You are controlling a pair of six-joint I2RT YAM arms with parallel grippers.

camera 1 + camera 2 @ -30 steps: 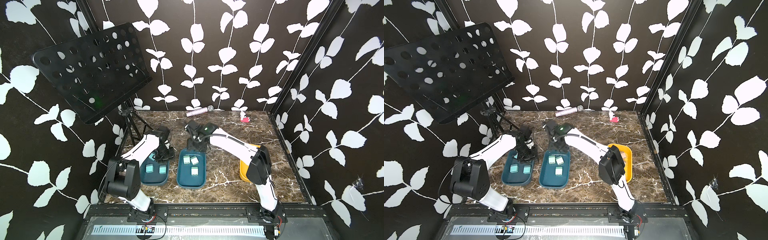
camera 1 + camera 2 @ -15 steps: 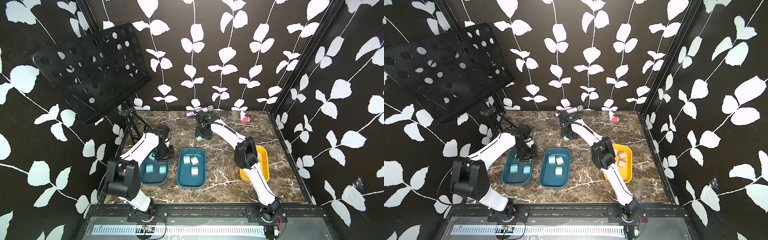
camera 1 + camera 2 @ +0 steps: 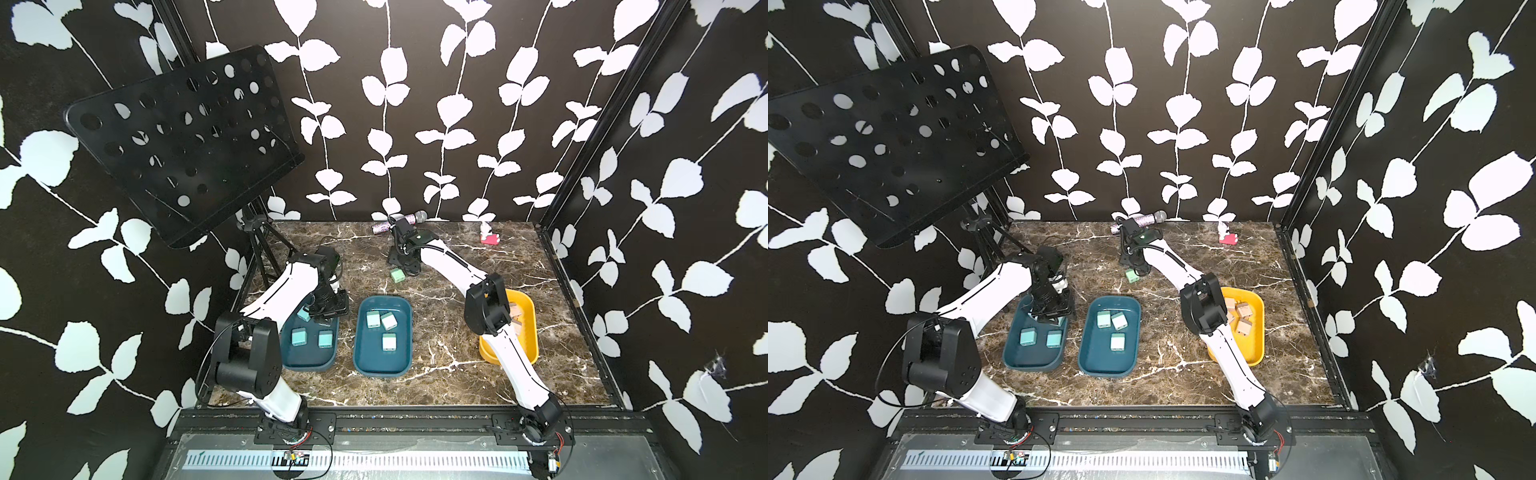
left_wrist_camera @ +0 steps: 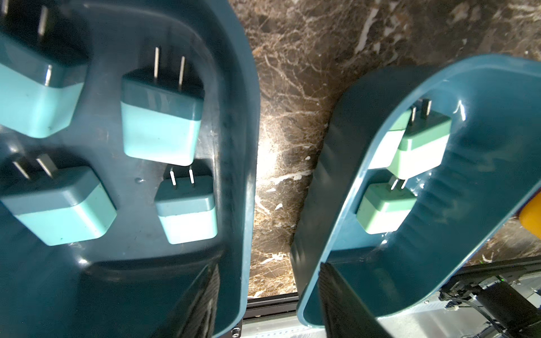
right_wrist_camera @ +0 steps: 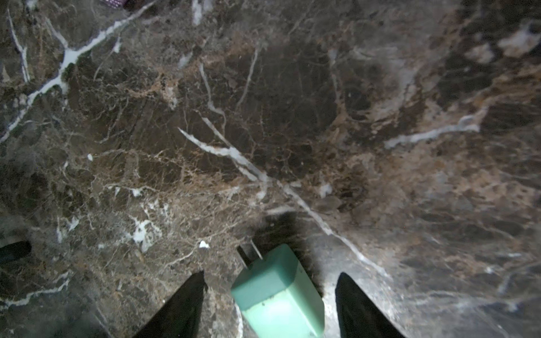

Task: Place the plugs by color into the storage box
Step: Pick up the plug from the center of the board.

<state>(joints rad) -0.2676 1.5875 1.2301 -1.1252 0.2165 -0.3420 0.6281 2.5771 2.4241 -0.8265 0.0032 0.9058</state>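
**Mint plug (image 5: 278, 292) between my right jaws**

My right jaws stand wide astride it on the desk (image 3: 436, 353), touching neither side, just beyond the middle tray (image 3: 372, 361), which holds three mint plugs (image 3: 389, 343); left of that tray, my left jaws hang parted, seemingly empty, over four blue plugs (image 4: 161, 123).

Trays (image 3: 380, 362) abreast, plugs (image 3: 389, 343) inside — one plug (image 3: 397, 275) behind
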